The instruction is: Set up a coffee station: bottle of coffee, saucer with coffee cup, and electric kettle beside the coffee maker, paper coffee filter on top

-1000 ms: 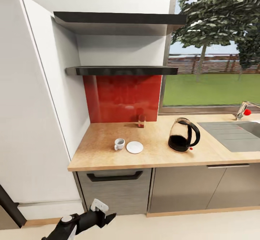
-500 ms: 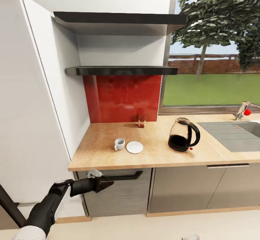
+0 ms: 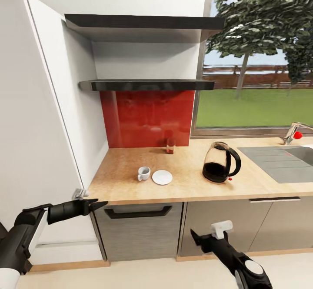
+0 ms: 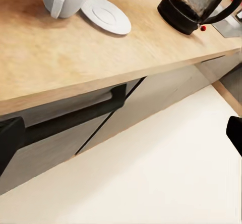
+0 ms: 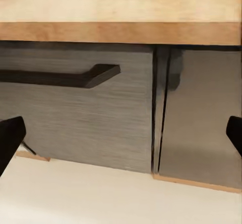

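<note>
A robot stands facing a kitchen corner. The kitchen countertop (image 3: 191, 180), pale wood grain over grey cabinets, runs from a white wall on the left to a sink on the right, under a window with a tree outside.

On it, near the front, the coffee cup (image 3: 144, 173) stands just beside the saucer (image 3: 162, 177), not on it, handle toward the robot. Further right, well apart, stands the electric kettle (image 3: 220, 162), upright, dark in its lower half. A small jar (image 3: 170, 145) sits against the red backsplash; too small to identify. The two dark shelves above show nothing from this angle.

The left gripper (image 3: 98, 203) is held level with the counter's front edge at the corner, its fingers apart and empty. The right gripper (image 3: 195, 237) sits lower, before the cabinet doors; its wrist camera shows two dark fingertips wide apart, holding nothing.

The likely step is lifting the cup onto the saucer. To do it well, the left arm should rise clear of the counter edge before reaching in, come at the cup from above, pinch the rim opposite the handle, and avoid nudging the saucer.
</note>
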Robot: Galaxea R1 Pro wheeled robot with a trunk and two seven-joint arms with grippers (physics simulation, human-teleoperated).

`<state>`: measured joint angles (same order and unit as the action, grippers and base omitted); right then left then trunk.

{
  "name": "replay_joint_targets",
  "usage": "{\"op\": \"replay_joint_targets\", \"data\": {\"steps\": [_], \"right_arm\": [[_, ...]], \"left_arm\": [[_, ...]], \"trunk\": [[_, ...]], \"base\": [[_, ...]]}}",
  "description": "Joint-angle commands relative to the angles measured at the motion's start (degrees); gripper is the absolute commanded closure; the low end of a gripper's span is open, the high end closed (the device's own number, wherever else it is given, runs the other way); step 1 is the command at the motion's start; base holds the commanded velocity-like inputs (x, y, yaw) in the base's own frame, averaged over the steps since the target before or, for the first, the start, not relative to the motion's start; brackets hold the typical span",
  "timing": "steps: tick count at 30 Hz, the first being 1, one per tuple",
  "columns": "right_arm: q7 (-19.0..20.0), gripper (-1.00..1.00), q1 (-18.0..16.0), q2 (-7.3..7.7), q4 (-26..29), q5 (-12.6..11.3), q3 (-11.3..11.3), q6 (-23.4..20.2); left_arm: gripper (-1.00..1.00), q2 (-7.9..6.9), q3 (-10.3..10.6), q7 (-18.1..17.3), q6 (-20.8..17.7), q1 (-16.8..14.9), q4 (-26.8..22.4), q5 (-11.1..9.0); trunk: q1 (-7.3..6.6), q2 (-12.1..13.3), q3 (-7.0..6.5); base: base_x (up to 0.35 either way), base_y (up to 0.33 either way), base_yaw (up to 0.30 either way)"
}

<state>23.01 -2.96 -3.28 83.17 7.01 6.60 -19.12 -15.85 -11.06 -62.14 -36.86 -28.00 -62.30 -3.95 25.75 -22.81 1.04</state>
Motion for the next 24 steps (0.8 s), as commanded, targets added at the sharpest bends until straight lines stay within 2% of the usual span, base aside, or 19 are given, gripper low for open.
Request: {"op": "replay_joint_targets", "data": {"steps": [1,2,4,6,7,10,12,19,20,21,22,24], "right_arm": [[0.6,-1.00,-0.7,-0.24,0.6,0.6,0.2,-1.1],[0.5,-1.00,-4.2,-0.86,1.5,0.6,0.2,-4.2],[0.5,-1.00,-8.8,-1.43,1.8,0.5,0.2,-8.8],[0.5,-1.00,-14.6,-2.41,1.5,0.3,0.1,-15.5],[0.5,-1.00,-18.1,-3.60,0.8,0.3,-0.6,-18.9],[0.3,-1.00,-24.5,-5.38,-2.0,0.3,-3.6,-22.2],[0.2,-1.00,-27.5,-5.76,-3.7,0.4,-5.5,-22.8],[0.1,-1.00,-31.6,-6.00,-4.7,0.4,-6.7,-23.8],[0.1,-1.00,-32.4,-6.09,-4.9,0.3,-6.8,-25.1],[0.2,-1.00,-33.8,-6.51,-5.6,0.1,-6.8,-28.6],[0.2,-1.00,-38.0,-6.71,-10.6,-2.6,-6.7,-36.1],[0.2,-1.00,-40.4,-6.71,-13.8,-4.3,-6.7,-37.6]], "left_arm": [[-1.00,-0.01,0.0,-0.1,-0.6,0.0,0.0,-0.3],[-1.00,-0.03,0.0,-0.1,-0.7,0.0,0.0,-0.2],[-1.00,-0.03,-0.1,-0.1,-0.8,0.1,0.0,-0.2],[-1.00,0.07,-0.1,-0.1,-0.8,0.3,0.0,-0.2],[-1.00,0.16,-0.1,-0.1,-0.8,0.4,0.0,-0.2],[-1.00,0.35,-0.3,-0.1,-0.8,0.6,0.0,-0.2],[-1.00,0.42,-0.3,-0.1,-0.8,0.8,0.0,-0.2],[-1.00,0.77,0.0,0.0,-0.7,0.8,0.5,-0.2],[-1.00,0.82,-0.1,0.0,-0.8,0.7,0.5,-0.1],[-1.00,0.86,-0.2,0.1,-1.3,0.4,0.5,0.0],[-1.00,1.11,-0.3,0.5,-4.0,-0.2,0.6,0.1],[-1.00,1.62,-0.3,1.1,-4.7,-0.3,0.7,0.1]], "trunk": [[0.03,-0.1,0.12],[0.03,-0.1,0.12],[0.03,-0.1,0.12],[0.03,-0.1,0.12],[0.03,-0.1,0.12],[0.03,-0.1,0.12],[0.03,-0.1,0.12],[0.03,-0.1,0.12],[0.03,-0.1,0.12],[0.03,-0.1,0.12],[0.03,-0.1,0.12],[0.03,-0.1,0.12]], "base": [[0.000,0.000,0.000],[0.000,0.000,0.000],[0.000,0.000,0.000],[0.000,0.000,0.000],[0.000,0.000,0.000],[0.000,0.000,0.000],[0.000,0.000,0.000],[0.000,0.000,0.000],[0.000,0.000,0.000],[0.000,0.000,0.000],[0.000,0.000,0.000],[0.000,0.000,0.000]]}}
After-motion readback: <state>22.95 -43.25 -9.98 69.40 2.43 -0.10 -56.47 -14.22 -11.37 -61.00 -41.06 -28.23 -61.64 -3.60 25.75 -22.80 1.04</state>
